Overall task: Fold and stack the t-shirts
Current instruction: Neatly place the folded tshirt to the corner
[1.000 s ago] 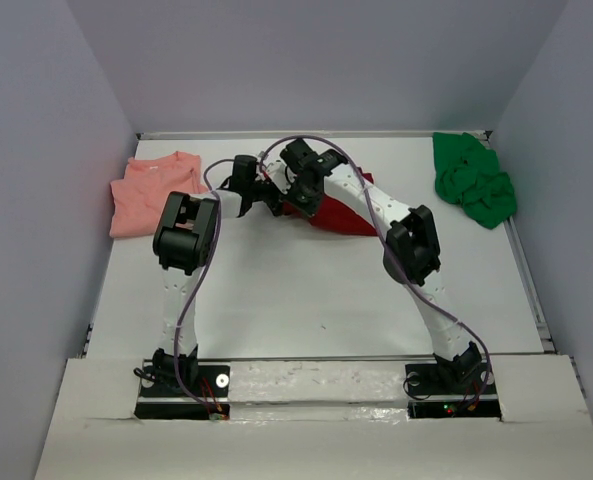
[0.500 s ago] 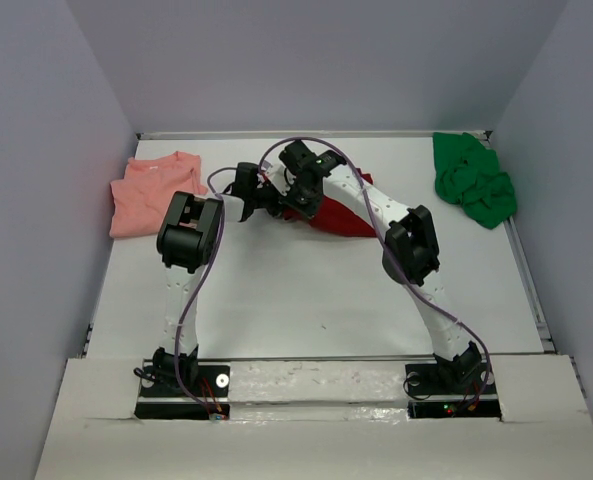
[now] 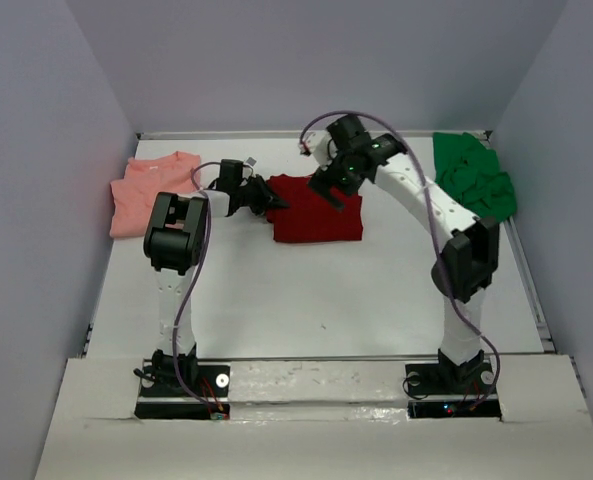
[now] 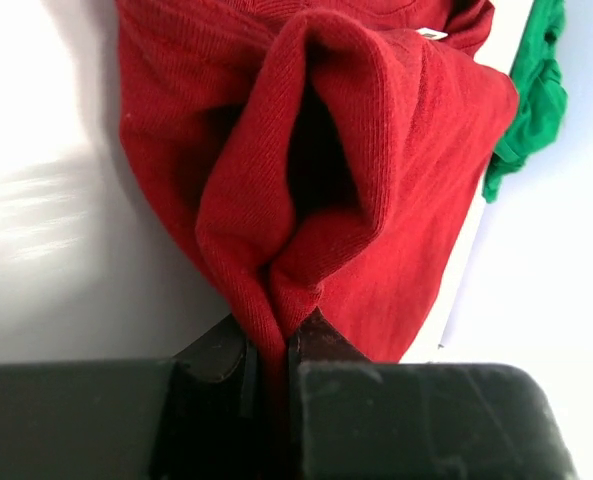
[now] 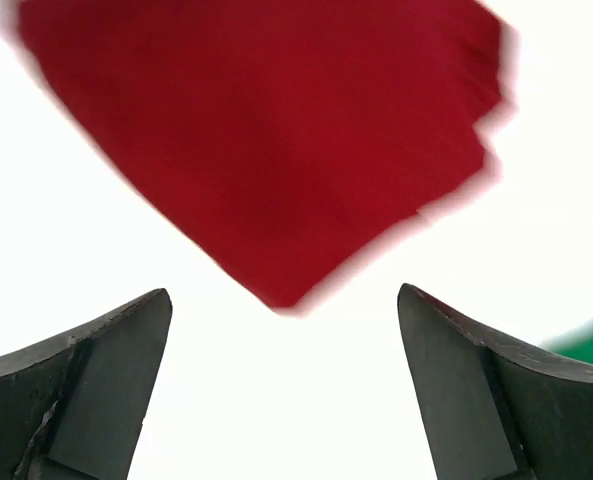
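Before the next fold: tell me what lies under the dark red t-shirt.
Only white table shows around the dark red t-shirt; whatever its cloth covers is hidden. The left gripper pinches one edge.

Top camera looked down from high behind on the whole tabletop | wrist cameras sat close, left low, right overhead | all three caught the dark red t-shirt.

Left gripper at 6 o'clock, jaws closed tight on pinched ridge of dark red t-shirt. Cloth tents up from pinch toward 12 o'clock, dark hollow between two folded walls. Small white label at shirt edge, 1 o'clock. Green t-shirt at 2 o'clock, partly behind red cloth. White table bare at 9 o'clock and 4 o'clock.
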